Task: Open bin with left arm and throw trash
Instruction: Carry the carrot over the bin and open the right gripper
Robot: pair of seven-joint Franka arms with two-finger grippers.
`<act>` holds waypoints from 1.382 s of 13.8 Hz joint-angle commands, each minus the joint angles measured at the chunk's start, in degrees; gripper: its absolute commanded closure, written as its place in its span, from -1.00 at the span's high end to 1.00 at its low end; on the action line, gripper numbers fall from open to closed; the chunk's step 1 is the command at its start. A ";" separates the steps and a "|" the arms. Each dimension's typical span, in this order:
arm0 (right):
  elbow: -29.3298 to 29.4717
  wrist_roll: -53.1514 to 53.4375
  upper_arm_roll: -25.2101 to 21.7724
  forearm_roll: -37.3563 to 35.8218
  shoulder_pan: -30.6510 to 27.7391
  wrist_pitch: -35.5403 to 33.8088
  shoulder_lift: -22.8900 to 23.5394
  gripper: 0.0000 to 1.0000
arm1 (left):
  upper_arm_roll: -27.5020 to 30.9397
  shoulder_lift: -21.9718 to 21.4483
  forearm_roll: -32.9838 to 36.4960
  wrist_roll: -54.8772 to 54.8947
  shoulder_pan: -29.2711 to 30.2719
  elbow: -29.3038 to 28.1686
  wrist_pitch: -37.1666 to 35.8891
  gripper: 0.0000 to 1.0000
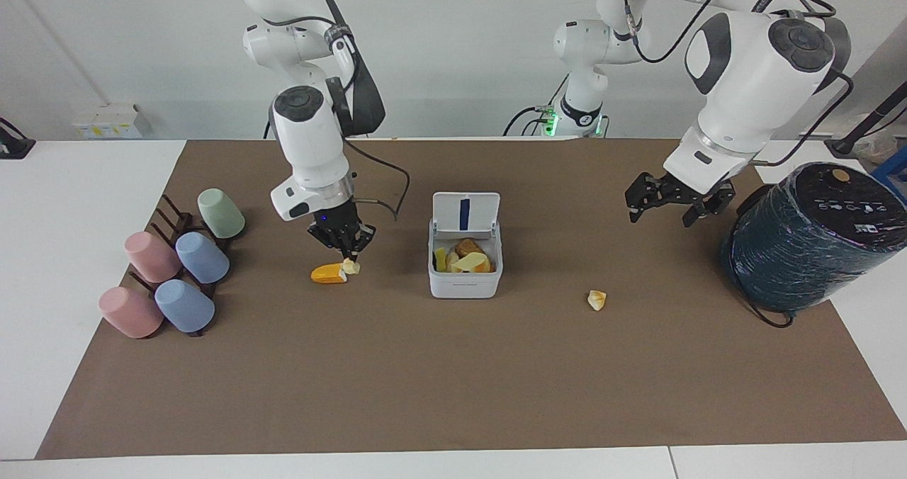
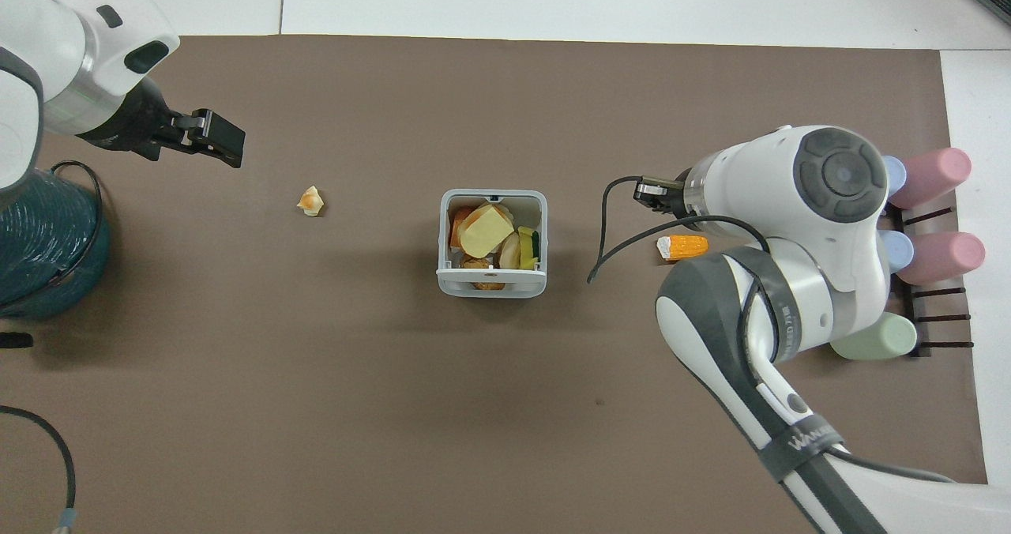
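The white bin point(image 1: 464, 280) stands mid-mat with its lid point(image 1: 465, 213) up, holding several food scraps; it also shows in the overhead view point(image 2: 450, 281). My right gripper point(image 1: 347, 256) is shut on a pale yellow chunk point(image 1: 351, 266), held well above the mat beside the orange wedge point(image 1: 327, 274). In the overhead view the wedge point(image 2: 684, 245) lies bare and the right gripper point(image 2: 652, 192) hides the chunk. A second pale chunk point(image 1: 596, 300) point(image 2: 310, 201) lies toward the left arm's end. My left gripper point(image 1: 662, 210) waits open and empty above the mat point(image 2: 213, 135).
A rack of pastel cups point(image 1: 177, 273) lies on its side at the right arm's end point(image 2: 936, 250). A large dark teal wrapped cylinder point(image 1: 808, 238) stands at the left arm's end point(image 2: 39, 250). A black cable point(image 2: 600, 242) hangs from the right wrist.
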 commanded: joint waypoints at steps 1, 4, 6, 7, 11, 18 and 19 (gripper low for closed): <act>4.69 1.21 0.49 3.79 -0.05 -0.49 1.48 -1.00 | 0.15 -1.79 0.19 0.84 0.07 -2.34 1.24 1.00; 8.04 6.36 0.84 7.66 1.88 -0.13 3.23 -1.00 | 0.15 -1.79 0.19 0.84 0.25 -2.34 1.24 1.00; 8.66 15.49 0.84 7.76 5.82 2.58 4.29 -1.00 | 0.15 -1.79 0.28 0.84 0.43 -2.34 1.24 1.00; 8.66 18.41 0.84 7.50 7.58 3.64 4.64 -1.00 | 0.15 -1.79 0.19 0.92 0.51 -2.34 1.24 1.00; 8.66 26.41 0.84 7.67 11.72 9.26 7.27 -1.00 | 0.15 -1.79 0.19 0.92 0.51 -2.34 1.33 1.00; 8.66 31.88 0.84 7.41 15.51 5.17 7.81 -0.24 | 0.24 -1.79 0.28 0.92 0.51 -2.43 1.77 1.00; 8.66 31.80 0.84 7.49 15.51 4.54 7.63 -0.16 | 0.15 -1.79 0.19 1.01 0.51 -2.43 1.94 1.00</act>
